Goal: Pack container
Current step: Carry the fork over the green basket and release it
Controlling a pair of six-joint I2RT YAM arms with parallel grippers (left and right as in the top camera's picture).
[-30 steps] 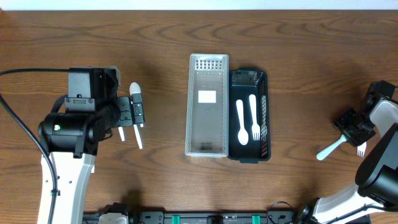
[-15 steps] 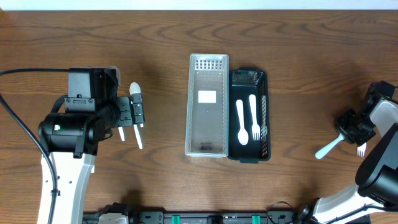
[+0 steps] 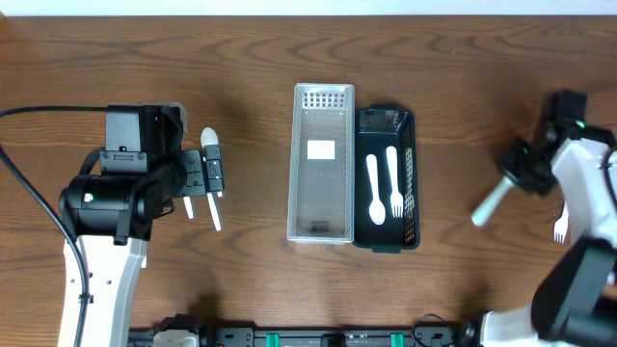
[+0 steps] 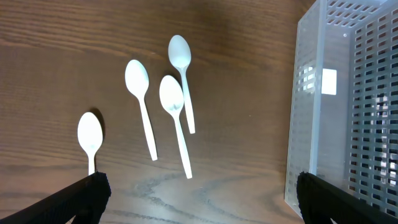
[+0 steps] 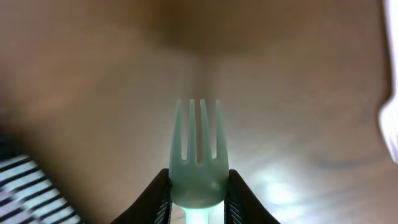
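1. The clear perforated container (image 3: 323,198) stands at the middle of the table (image 3: 463,58), its long axis running away from the robot. Only a white label (image 3: 321,149) shows on its floor.
2. The black basket (image 3: 413,173) sits against the container's right wall, touching it.
3. Inside the black basket, a white spoon (image 3: 373,188) and a white fork (image 3: 393,181) lie side by side, parallel to the long walls. The spoon is on the side nearer the clear container.
4. The right gripper (image 3: 523,172) is well to the right of the basket and is clamped on the held fork (image 5: 198,155). In the right wrist view its fingers (image 5: 158,199) press on either side of the neck, and the tines project beyond them.
5. Overhead, the held fork's handle extends from the gripper toward the basket side.
6. The right wrist background is blurred. A dark striped shape (image 5: 31,186) at the lower left may be the black basket.
7. A loose fork (image 3: 560,229) lies on the table near the right edge, beside the right arm.
8. The left gripper (image 3: 204,173) is at the left of the table, with its jaws spread wide and holding nothing.
9. Four white spoons (image 4: 174,106) lie on the table below the left gripper, well apart from the container. The two nearest the container appear to touch.
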